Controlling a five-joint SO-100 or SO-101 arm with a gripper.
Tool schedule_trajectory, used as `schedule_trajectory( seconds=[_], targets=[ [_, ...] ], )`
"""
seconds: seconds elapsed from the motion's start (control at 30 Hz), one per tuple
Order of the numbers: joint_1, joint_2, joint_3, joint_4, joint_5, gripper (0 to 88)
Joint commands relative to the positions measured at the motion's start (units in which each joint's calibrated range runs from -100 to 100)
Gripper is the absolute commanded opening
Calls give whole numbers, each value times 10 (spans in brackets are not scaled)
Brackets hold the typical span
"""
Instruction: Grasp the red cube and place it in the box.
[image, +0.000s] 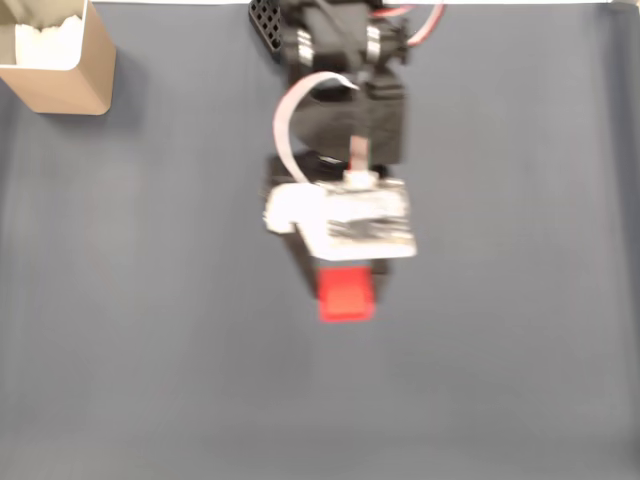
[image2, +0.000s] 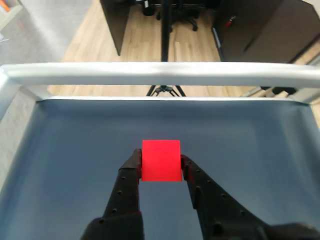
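The red cube (image2: 160, 160) sits between my two black fingertips in the wrist view, one finger (image2: 131, 170) pressed to its left face and the other to its right face. My gripper (image2: 160, 162) is shut on the cube. From the fixed view the red cube (image: 346, 293) pokes out below the arm's white camera board, near the middle of the grey mat, and my gripper (image: 347, 285) is mostly hidden under that board. The tan box (image: 72, 75) with white padding stands at the top left corner, far from the cube.
A grey mat (image: 500, 350) covers the table. The wrist view shows a white rail (image2: 160, 74) along the table's far edge, with wooden floor and dark furniture beyond. The arm's base (image: 330, 40) stands at the top centre of the fixed view.
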Motion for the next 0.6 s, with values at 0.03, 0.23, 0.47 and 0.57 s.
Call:
schedule_trajectory(
  seconds=[0.03, 0.23, 0.47, 0.57],
  targets=[
    [77, -71, 19, 4, 1, 45],
    [166, -118, 55, 9, 3, 45],
    [252, -159, 60, 32, 0, 45],
    [286, -172, 60, 41, -2, 47]
  ],
)
